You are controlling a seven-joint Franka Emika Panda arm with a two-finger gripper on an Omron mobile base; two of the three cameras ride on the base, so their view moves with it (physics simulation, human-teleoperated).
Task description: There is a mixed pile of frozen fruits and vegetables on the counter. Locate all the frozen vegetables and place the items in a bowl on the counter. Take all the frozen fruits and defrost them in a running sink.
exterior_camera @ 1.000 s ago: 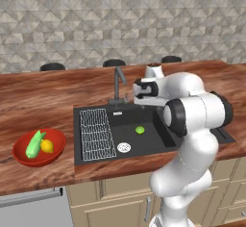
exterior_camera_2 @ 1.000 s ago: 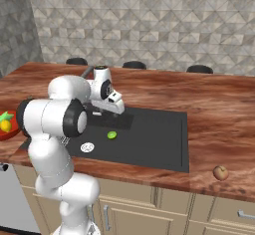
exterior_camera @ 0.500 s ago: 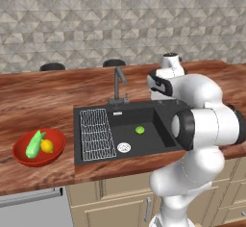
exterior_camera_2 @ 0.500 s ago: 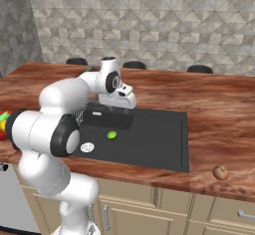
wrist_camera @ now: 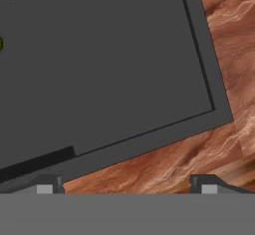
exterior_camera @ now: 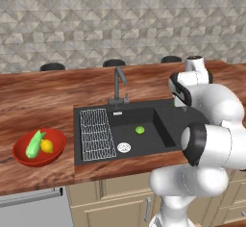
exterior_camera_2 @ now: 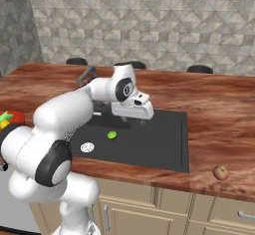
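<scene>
The sink (exterior_camera: 163, 125) is black, with a pale wire grid rack (exterior_camera: 96, 133) and a silver drain (exterior_camera: 124, 147). In it lies a bright green ball (exterior_camera: 140, 130). Around the sink the desk (exterior_camera: 38, 101) is reddish-brown wood grain. Left of the sink, a glossy red bowl (exterior_camera: 55, 146) holds a light green piece (exterior_camera: 33, 144) and a yellow piece (exterior_camera: 46, 145). Right of the sink sits a reddish-brown round piece (exterior_camera_2: 220, 173).

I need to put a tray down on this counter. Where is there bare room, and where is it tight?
Free: the counter between the red bowl and the back wall, and the stretch right of the sink behind the reddish-brown fruit. Tight: around the faucet, where the open gripper hangs.
</scene>
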